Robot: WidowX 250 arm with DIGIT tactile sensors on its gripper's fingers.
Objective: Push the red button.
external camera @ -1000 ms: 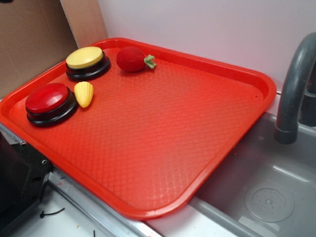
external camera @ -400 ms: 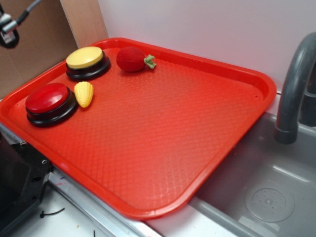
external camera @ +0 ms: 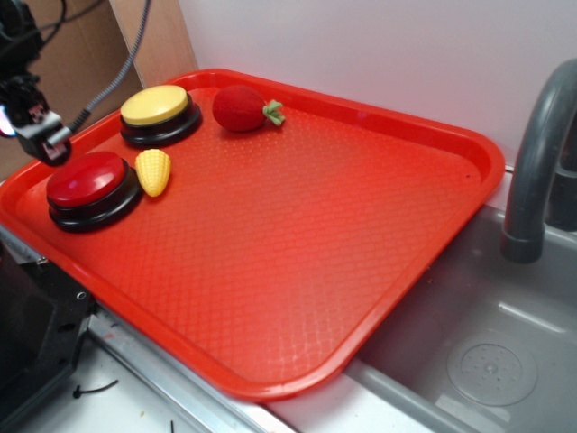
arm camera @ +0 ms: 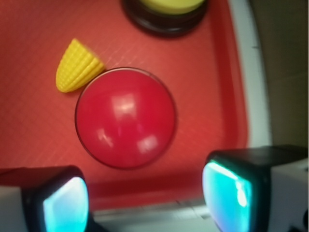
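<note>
Pincer (external camera: 43, 144) dropped from the upper-left corner to just above the red button (external camera: 87, 180), fingers spread wide. Wrist view: button (arm camera: 125, 117) ahead of the fingertips, corn toy (arm camera: 77, 67) touching its rim. Positioned for a downward press; nothing pressed yet.

On the red textured plastic tray (external camera: 297, 271): two round dome push buttons on black disc bases, one glossy dark-red (external camera: 87, 179) (arm camera: 125, 117), one yellow-topped (external camera: 155, 105) (arm camera: 166, 6). One small yellow plastic corn piece (external camera: 153, 170) (arm camera: 76, 66). One fuzzy red strawberry toy with green stem (external camera: 242, 108). One grey sink basin (external camera: 487, 361) right of tray, one grey faucet (external camera: 536, 162).
</note>
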